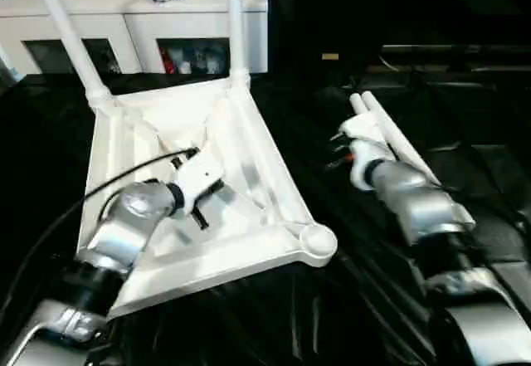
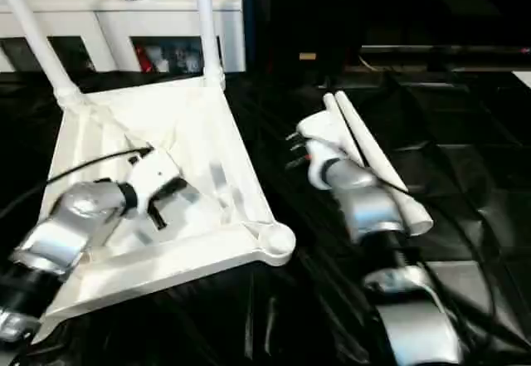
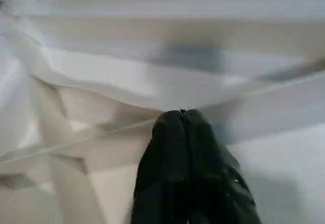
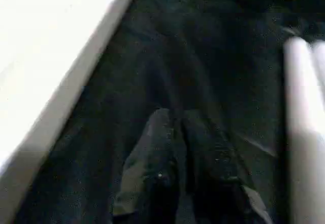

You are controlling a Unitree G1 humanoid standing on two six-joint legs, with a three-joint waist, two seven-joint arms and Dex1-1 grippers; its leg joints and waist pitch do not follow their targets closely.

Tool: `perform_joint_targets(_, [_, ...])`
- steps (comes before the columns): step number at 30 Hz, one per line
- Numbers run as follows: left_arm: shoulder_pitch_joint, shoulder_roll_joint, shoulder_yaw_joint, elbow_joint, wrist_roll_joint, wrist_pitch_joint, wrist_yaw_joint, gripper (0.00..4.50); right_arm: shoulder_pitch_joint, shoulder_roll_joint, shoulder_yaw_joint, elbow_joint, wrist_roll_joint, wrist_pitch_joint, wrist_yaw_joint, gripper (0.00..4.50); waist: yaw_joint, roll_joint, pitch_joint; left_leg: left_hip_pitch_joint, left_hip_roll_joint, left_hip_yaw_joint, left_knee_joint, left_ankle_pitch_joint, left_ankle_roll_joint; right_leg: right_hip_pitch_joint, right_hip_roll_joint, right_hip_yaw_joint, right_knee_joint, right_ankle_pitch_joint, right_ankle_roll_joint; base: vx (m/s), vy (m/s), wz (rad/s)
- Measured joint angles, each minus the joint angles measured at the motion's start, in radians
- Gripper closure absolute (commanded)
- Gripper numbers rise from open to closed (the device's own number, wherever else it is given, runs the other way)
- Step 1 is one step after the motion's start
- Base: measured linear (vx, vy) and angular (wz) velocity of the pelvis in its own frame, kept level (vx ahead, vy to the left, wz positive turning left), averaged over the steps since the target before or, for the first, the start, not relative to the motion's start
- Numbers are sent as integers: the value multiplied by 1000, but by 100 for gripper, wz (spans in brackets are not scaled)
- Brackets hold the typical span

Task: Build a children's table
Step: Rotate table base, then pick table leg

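The tabletop point(image 1: 249, 175) lies underside up on the black cover, two legs point(image 1: 235, 26) already standing in its far sockets, two loose legs point(image 2: 373, 158) lying to its right. My left gripper point(image 3: 184, 120) rests pinched together, empty, over the ribbing. My right gripper point(image 4: 175, 127), nearly closed and empty, hovers beside the loose legs. Next I judge I must spread it and seize one for the near corner socket point(image 1: 315, 240).
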Motion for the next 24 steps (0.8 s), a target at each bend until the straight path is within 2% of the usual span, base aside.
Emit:
perform_joint_targets(1, [8,12,19,-33,-23,22,-19,386,12,-10,-10,-22,0,27,-9,371,0,1,0,0,0,0,0,0,0,0,0,0,0,0,0,0,0,0])
perform_joint_targets(5, [61,40,66,-208,-155,92,-128,363,38,-36,-43,-77,0,124,-40,350,1,3,0,1,0,1,0,0,0,0,0,1,1,0,0,0,0,0])
perform_joint_targets(6, [71,40,67,-242,-185,100,-154,341,37,-40,-53,-88,-1,140,-48,327,1,4,-1,2,0,1,0,0,0,0,0,1,1,0,0,0,0,0])
perform_joint_targets(8, [83,37,70,-294,-242,125,-186,324,37,-48,-60,-102,-2,186,-58,317,1,4,-1,2,0,1,0,0,0,0,0,1,2,0,0,0,0,0])
perform_joint_targets(9, [88,28,74,-322,-270,143,-199,324,37,-54,-65,-110,-2,230,-64,317,2,6,-1,2,0,1,0,0,0,0,0,1,2,0,0,0,0,0])
perform_joint_targets(10, [93,14,75,-355,-301,159,-211,308,37,-64,-69,-115,-2,280,-74,293,3,7,-1,2,0,1,0,0,0,1,0,1,2,0,0,0,0,0])
perform_joint_targets(11, [94,7,75,-372,-314,168,-218,308,37,-68,-75,-116,-2,309,-80,293,3,8,-1,2,-1,1,0,0,0,1,0,1,2,0,0,0,0,0])
perform_joint_targets(12, [94,3,75,-385,-325,180,-220,288,37,-70,-81,-121,-2,338,-87,281,2,10,-1,2,-1,1,0,0,0,1,0,1,3,0,0,0,0,0])
perform_joint_targets(14, [93,1,75,-391,-328,192,-220,282,37,-71,-94,-127,0,359,-96,277,0,14,-2,2,-1,1,0,0,0,1,0,1,3,0,1,0,0,0])
perform_joint_targets(18, [93,-3,73,-401,-346,219,-220,242,37,-82,-107,-135,-1,376,-113,232,-5,17,-1,3,0,0,0,0,-1,0,0,1,4,-1,2,0,0,0])
perform_joint_targets(19, [93,-2,72,-406,-352,226,-220,242,37,-85,-110,-137,-1,384,-118,232,-5,17,-2,2,0,0,0,0,-1,0,0,1,4,-1,2,0,0,0])
perform_joint_targets(24, [93,-2,68,-421,-365,247,-220,187,36,-91,-116,-137,1,411,-125,174,-1,19,-2,2,-1,1,0,0,-1,0,0,1,3,-1,2,0,0,0])
